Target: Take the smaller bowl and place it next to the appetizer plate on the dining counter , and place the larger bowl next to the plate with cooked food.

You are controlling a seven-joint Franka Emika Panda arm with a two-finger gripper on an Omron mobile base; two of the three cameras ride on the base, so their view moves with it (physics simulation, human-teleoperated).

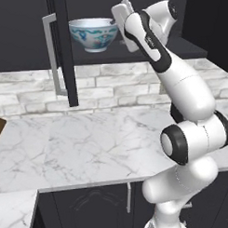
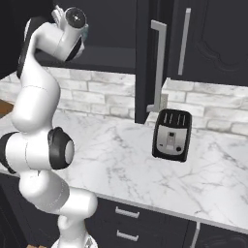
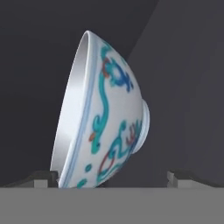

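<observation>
Hand [image 3: 113, 177] (fingers spread) just short of larger bowl [image 3: 105, 118]

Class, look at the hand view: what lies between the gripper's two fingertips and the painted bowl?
Nothing: the hand view shows the larger bowl straight ahead of the open gripper, with only dark cabinet behind.

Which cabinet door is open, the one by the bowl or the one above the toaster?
The one by the painted bowl: that open cabinet door swings out edge-on, baring the shelf. The closed cabinet door above the toaster sits flush.
</observation>
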